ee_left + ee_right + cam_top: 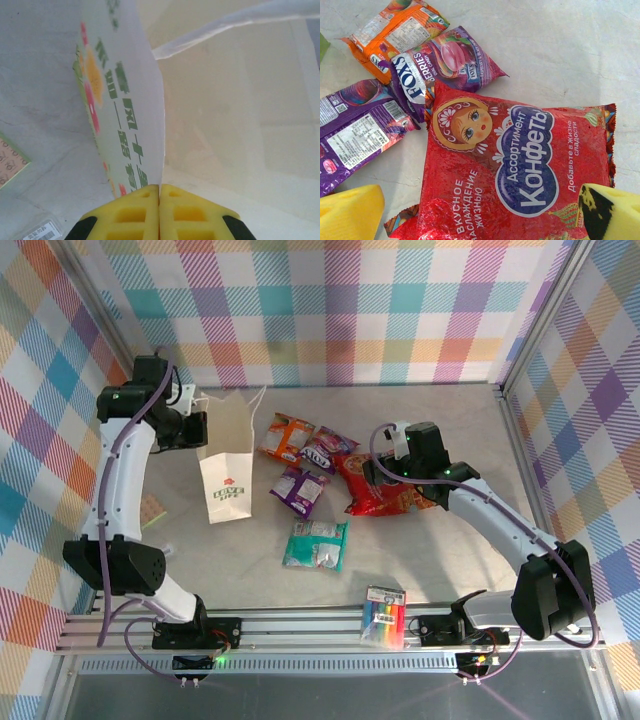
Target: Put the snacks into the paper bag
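**1. Left arm.** In the left wrist view, we found the yellow pads (130, 215) of the left gripper (159, 195) pressed together. The top edge of the paper bag (125, 110) was pinched in the seam between them. The bag's mouth gaped at 3 o'clock of the pads with one handle crossing it. We saw no packet in the part of the interior that showed.

**2. Right arm.** The fingers (350, 212) of the right gripper (480, 215) were spread wide, at 7 and 5 o'clock in the right wrist view. They straddled the large red packet (520, 165) and gripped nothing. We could not tell whether they touched the foil.

**3. Snacks.** All five lay on the table (460, 560), outside the bag.
- The orange packet (395, 32) lay at 10 o'clock of the red one.
- The pink-purple packet (450, 57) lay at 11 o'clock.
- The small purple packet (355, 130) lay at 9 o'clock.
- In the top view, the teal packet (316, 545) lay at 7 o'clock.
- The marker pack (385, 617) lay at 6 o'clock, by the near edge.
- The bag stood at 9 o'clock of the whole group.

**4. Step in hand.** We judged this to be the first pick, with no snack bagged yet.

**5. Next move.**
- Lower the right fingers and close them across the red packet, allowing for slippery foil.
- Lift the packet and carry it toward 9 o'clock.
- Keep the left hold firm so the mouth remains open.
- We judged the packet wide against the opening, so edge-first entry would likely be needed.
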